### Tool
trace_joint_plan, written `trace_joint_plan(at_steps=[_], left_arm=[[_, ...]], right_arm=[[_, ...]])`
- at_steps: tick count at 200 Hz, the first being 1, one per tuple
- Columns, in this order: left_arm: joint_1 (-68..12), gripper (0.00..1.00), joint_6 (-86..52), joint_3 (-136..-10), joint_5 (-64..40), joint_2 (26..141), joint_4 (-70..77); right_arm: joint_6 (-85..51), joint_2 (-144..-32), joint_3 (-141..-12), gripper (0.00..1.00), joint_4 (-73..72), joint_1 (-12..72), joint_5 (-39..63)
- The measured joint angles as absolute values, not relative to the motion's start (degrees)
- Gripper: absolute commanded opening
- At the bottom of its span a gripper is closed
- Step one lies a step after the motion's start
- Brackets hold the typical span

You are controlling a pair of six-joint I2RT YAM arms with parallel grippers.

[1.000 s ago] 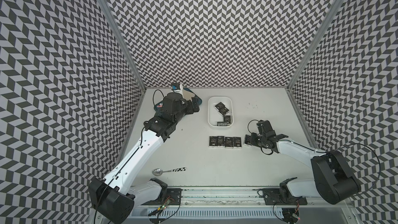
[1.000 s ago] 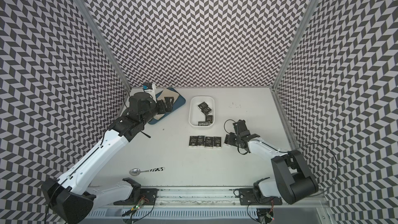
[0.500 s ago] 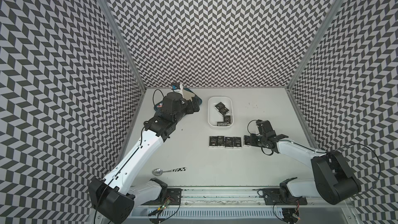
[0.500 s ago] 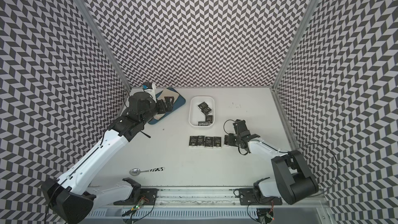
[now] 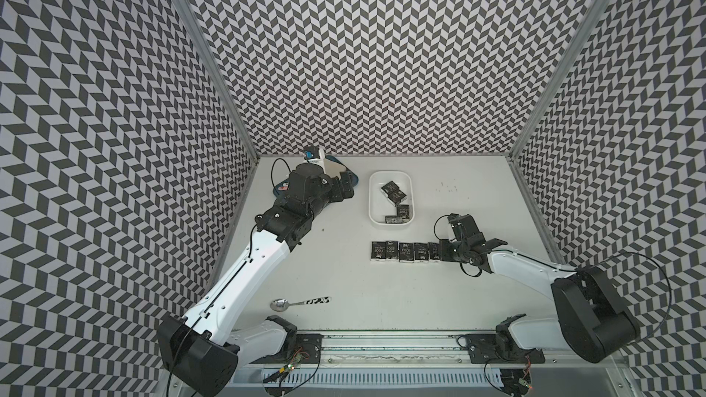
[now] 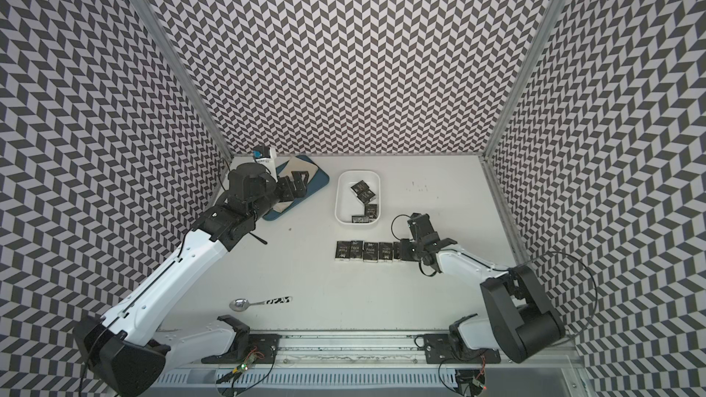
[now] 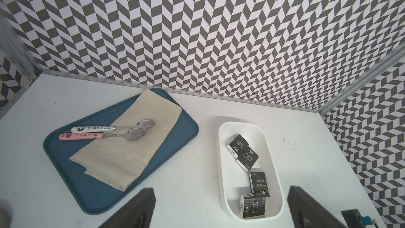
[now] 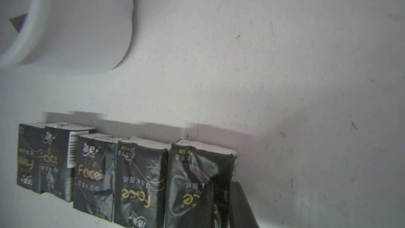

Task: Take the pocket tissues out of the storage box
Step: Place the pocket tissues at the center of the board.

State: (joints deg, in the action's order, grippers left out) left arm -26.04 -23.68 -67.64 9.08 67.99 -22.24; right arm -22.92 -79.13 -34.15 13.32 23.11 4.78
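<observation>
Black-fingered, the right gripper (image 8: 222,186) is pinching the end packet (image 8: 197,172) by its outer edge and creasing the wrapper a little. That packet is resting on the white worktop (image 5: 382,299) as the last in a row of five pocket tissues (image 5: 406,253), which are lying flat and touching side by side, with "Face" print showing in the right wrist view. In both top views the row is sitting just in front of the storage box (image 5: 372,200), apart from it. Four more packets (image 7: 247,157) are lying inside the storage box: two overlapping toward its far end, one flat beside a long wall, and one appearing to stand on its edge at the near end. The left gripper (image 7: 221,191), its jaws spread wide and holding nothing, is hovering over the blue tray (image 7: 65,150) at the far left of the worktop. A beige cloth (image 7: 127,154) is lying folded on the tray, carrying a white-handled spoon (image 7: 94,128) and a pink-handled spoon (image 7: 81,136) side by side. A third spoon (image 5: 298,302) with a patterned handle is lying alone near the front of the worktop, on the left arm's side.
</observation>
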Motion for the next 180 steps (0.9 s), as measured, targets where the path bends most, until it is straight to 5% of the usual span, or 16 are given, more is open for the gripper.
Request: trace_joint_plan(at_steps=[89, 180], left_arm=[[-26.0, 0.99, -23.7, -67.6, 9.1, 68.0, -22.2], [-26.0, 0.99, -23.7, -67.6, 9.3, 68.0, -22.3]], right_arm=[[-23.7, -79.9, -37.8, 0.31, 16.8, 23.5, 4.8], [-24.8, -82.6, -57.8, 0.42, 20.3, 25.9, 2.3]])
